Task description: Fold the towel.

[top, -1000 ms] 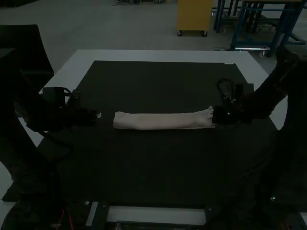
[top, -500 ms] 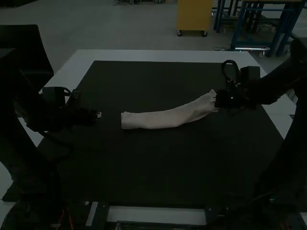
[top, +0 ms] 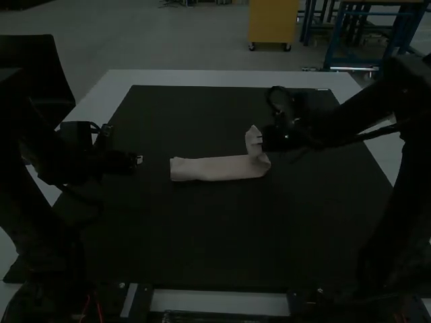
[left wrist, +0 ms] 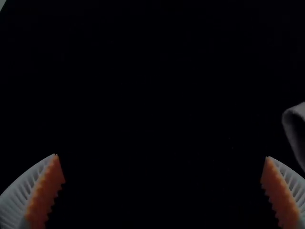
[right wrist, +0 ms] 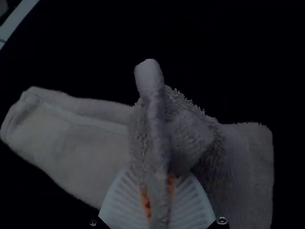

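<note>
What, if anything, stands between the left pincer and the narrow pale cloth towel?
Nothing visible. In the high view, flat black tabletop runs from the open left pincer to the towel, whose far end the right pincer grips.

Black, jointed left arm: bent behind its jaws, which point inward.
Your left gripper: white, ribbed fingers with orange pads, parted wide across the jaw gap.
Black, jointed right arm: extends outward behind its jaws.
Your right gripper: white, ribbed fingers, orange pads drawn close together between them.
</note>
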{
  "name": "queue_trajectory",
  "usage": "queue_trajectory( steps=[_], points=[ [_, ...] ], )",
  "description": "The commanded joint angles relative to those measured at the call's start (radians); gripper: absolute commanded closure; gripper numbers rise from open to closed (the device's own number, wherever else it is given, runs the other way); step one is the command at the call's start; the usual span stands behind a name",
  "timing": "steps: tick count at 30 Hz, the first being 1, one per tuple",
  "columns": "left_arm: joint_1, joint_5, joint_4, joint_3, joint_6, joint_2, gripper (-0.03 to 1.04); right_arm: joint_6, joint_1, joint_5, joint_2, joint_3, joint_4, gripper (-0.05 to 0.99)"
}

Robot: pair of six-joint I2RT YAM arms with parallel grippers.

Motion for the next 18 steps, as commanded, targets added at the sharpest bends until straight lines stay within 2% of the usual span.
queue_trajectory(
  steps=[1, 18],
  points=[
    [-0.006, -0.016, 0.011, -0.013, -0.001, 0.004, 0.04, 0.040, 0.048, 0.001, 0.027, 0.033, 0.022, 0.96],
    [-0.006, -0.017, 0.023, -0.013, -0.001, 0.004, 0.04, 0.123, 0.290, 0.036, 0.173, 0.124, 0.114, 0.96]
  ],
)
